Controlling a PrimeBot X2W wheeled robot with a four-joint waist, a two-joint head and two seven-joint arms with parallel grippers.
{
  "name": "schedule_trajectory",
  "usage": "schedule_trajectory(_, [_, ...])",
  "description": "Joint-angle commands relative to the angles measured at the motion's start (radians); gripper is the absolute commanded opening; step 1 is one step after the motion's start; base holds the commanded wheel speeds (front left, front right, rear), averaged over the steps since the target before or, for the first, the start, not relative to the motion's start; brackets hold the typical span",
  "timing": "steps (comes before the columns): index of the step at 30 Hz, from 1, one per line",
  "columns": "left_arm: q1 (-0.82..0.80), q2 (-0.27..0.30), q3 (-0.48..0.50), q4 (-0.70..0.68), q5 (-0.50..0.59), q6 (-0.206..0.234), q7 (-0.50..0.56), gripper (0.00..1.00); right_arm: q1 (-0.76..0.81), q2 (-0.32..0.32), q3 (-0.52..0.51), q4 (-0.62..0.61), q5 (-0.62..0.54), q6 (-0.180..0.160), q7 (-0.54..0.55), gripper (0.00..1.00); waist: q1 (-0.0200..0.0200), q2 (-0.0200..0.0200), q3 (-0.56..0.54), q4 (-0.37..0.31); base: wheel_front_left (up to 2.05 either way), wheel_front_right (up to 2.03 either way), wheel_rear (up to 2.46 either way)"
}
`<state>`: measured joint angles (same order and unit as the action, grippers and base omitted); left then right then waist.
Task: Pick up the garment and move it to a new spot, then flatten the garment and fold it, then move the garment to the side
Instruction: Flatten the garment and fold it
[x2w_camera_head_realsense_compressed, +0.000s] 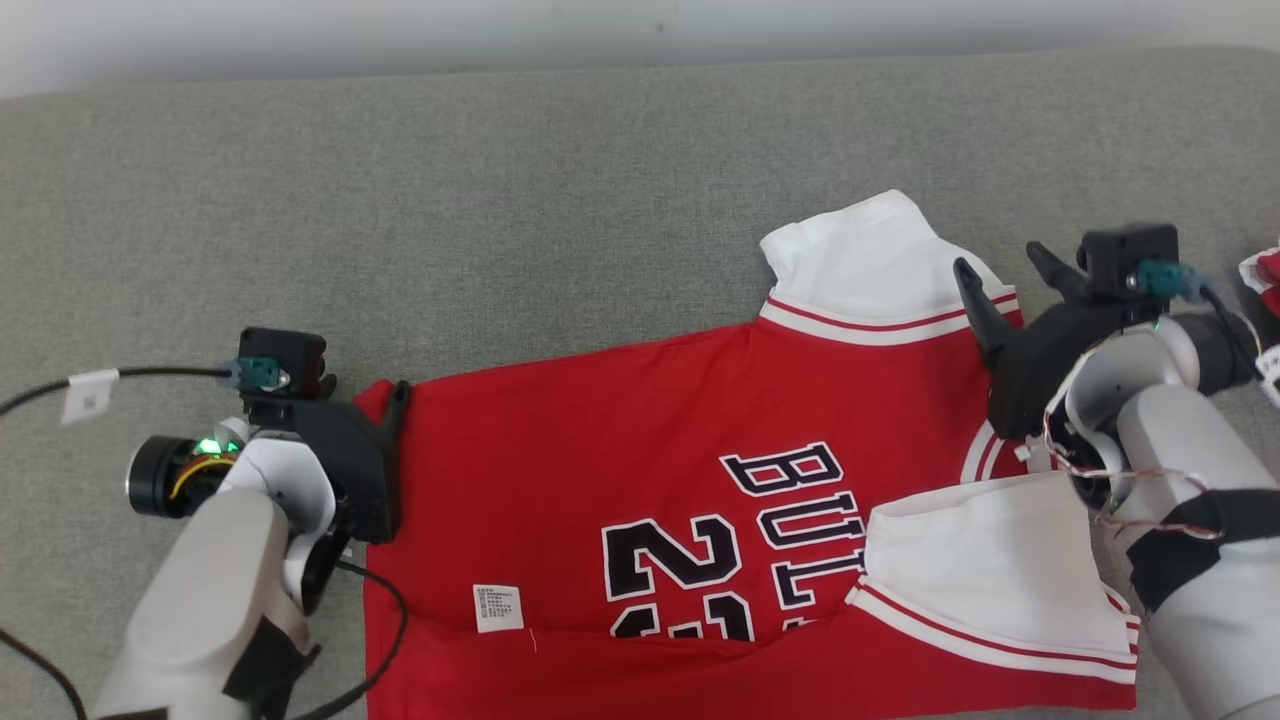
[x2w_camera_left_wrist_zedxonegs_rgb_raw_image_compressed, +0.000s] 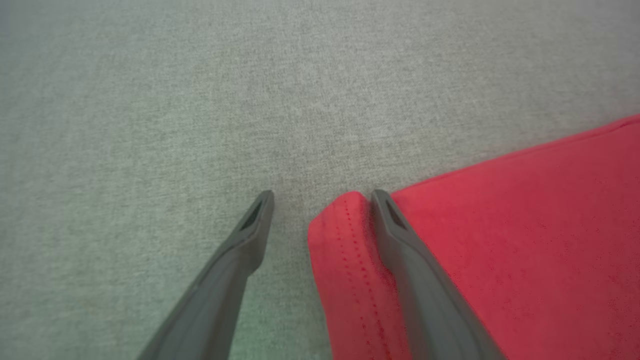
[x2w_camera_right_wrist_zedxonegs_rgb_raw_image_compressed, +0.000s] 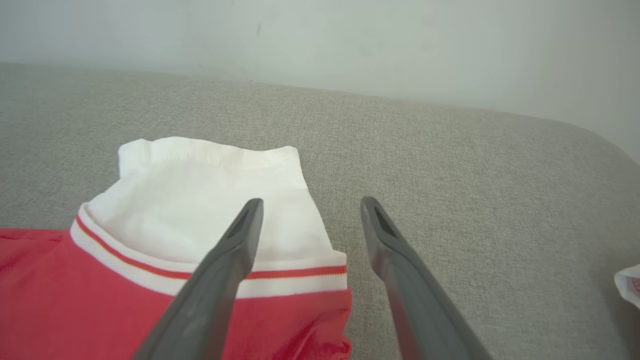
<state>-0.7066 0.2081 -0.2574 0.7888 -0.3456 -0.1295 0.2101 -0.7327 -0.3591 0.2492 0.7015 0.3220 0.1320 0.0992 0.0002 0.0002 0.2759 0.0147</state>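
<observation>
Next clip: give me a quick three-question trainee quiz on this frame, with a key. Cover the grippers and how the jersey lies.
1. True or false: the left gripper is shut on the garment.
2. The right gripper is poised over which part? A) far white sleeve B) small label C) the number
3. Short answer: what covers part of the black lettering?
Key: 1 false, its jaws stand open astride the hem corner. 2 A. 3 the jersey's near red side, folded onto the red body.
</observation>
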Motion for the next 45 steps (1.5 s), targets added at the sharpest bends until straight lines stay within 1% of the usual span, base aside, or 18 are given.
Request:
schedule_trajectory(1, [-0.021, 0.025, -0.032, -0.019, -0.038, -0.001, 0.048, 1.00, -0.038, -0.015, 0.032, 0.003, 0.018, -0.003, 0.029, 1.00, -0.0002, -0.0002, 0.008, 0.004, 0.00, 0.00, 0.00])
schedule_trajectory(3, [-0.036, 0.052, -0.073, -0.046, -0.075, 0.000, 0.108, 1.00, -0.071, -0.031, 0.065, 0.013, 0.039, -0.003, 0.071, 1.00, -0.0002, -0.0002, 0.015, 0.007, 0.00, 0.00, 0.00])
schedule_trajectory(4, [-0.036, 0.052, -0.073, -0.046, -0.075, 0.000, 0.108, 1.00, -0.071, -0.031, 0.065, 0.013, 0.039, -0.003, 0.071, 1.00, -0.0002, -0.0002, 0.015, 0.007, 0.00, 0.00, 0.00])
schedule_trajectory(6, [-0.054, 0.076, -0.104, -0.071, -0.120, 0.000, 0.165, 1.00, -0.110, -0.054, 0.103, 0.016, 0.043, -0.003, 0.096, 1.00, -0.0002, -0.0002, 0.021, 0.010, 0.00, 0.00, 0.00])
schedule_trajectory(10, [-0.078, 0.113, -0.151, -0.117, -0.185, 0.000, 0.257, 1.00, -0.177, -0.074, 0.157, 0.027, 0.069, -0.003, 0.126, 1.00, -0.0002, -0.0002, 0.034, 0.013, 0.00, 0.00, 0.00])
schedule_trajectory(14, [-0.088, 0.131, -0.164, -0.164, -0.248, 0.000, 0.298, 1.00, -0.217, -0.084, 0.187, 0.041, 0.087, -0.003, 0.117, 1.00, -0.0002, -0.0002, 0.039, 0.016, 0.00, 0.00, 0.00])
schedule_trajectory(16, [-0.087, 0.142, -0.173, -0.191, -0.262, 0.000, 0.315, 1.00, -0.223, -0.085, 0.200, 0.049, 0.092, -0.003, 0.108, 1.00, -0.0002, -0.0002, 0.037, 0.019, 0.00, 0.00, 0.00])
schedule_trajectory(22, [-0.050, 0.174, -0.202, -0.260, -0.308, 0.000, 0.404, 1.00, -0.201, -0.092, 0.230, 0.090, 0.115, -0.003, 0.079, 1.00, -0.0002, -0.0002, 0.017, 0.036, 0.00, 0.00, 0.00])
schedule_trajectory(25, [-0.027, 0.185, -0.201, -0.282, -0.323, 0.004, 0.433, 1.00, -0.206, -0.085, 0.242, 0.104, 0.124, -0.003, 0.072, 1.00, -0.0002, -0.0002, 0.017, 0.038, 0.00, 0.00, 0.00])
schedule_trajectory(29, [-0.008, 0.194, -0.199, -0.307, -0.331, 0.014, 0.445, 1.00, -0.235, -0.084, 0.259, 0.106, 0.128, -0.003, 0.063, 1.00, -0.0002, -0.0002, 0.033, 0.034, 0.00, 0.00, 0.00])
schedule_trajectory(36, [-0.008, 0.182, -0.208, -0.315, -0.320, 0.024, 0.416, 1.00, -0.276, -0.096, 0.290, 0.110, 0.128, -0.003, 0.050, 1.00, -0.0002, -0.0002, 0.066, 0.026, 0.00, 0.00, 0.00])
schedule_trajectory(37, [-0.008, 0.178, -0.211, -0.314, -0.324, 0.021, 0.414, 0.87, -0.281, -0.098, 0.295, 0.112, 0.129, -0.003, 0.050, 1.00, -0.0002, -0.0002, 0.068, 0.026, 0.00, 0.00, 0.00])
schedule_trajectory(38, [-0.009, 0.176, -0.215, -0.312, -0.326, 0.020, 0.414, 0.49, -0.287, -0.099, 0.299, 0.115, 0.132, -0.003, 0.051, 1.00, -0.0002, -0.0002, 0.069, 0.027, 0.00, 0.00, 0.00])
schedule_trajectory(39, [-0.010, 0.178, -0.220, -0.312, -0.322, 0.018, 0.414, 0.35, -0.293, -0.100, 0.301, 0.118, 0.134, -0.003, 0.053, 1.00, -0.0002, -0.0002, 0.070, 0.027, 0.00, 0.00, 0.00])
schedule_trajectory(40, [-0.010, 0.178, -0.225, -0.311, -0.321, 0.016, 0.415, 0.00, -0.299, -0.100, 0.304, 0.123, 0.139, -0.003, 0.057, 1.00, -0.0002, -0.0002, 0.071, 0.028, 0.00, 0.00, 0.00])
schedule_trajectory(45, [-0.022, 0.178, -0.241, -0.331, -0.332, 0.010, 0.416, 0.00, -0.323, -0.106, 0.325, 0.160, 0.150, -0.003, 0.099, 1.00, -0.0002, -0.0002, 0.074, 0.049, 0.00, 0.00, 0.00])
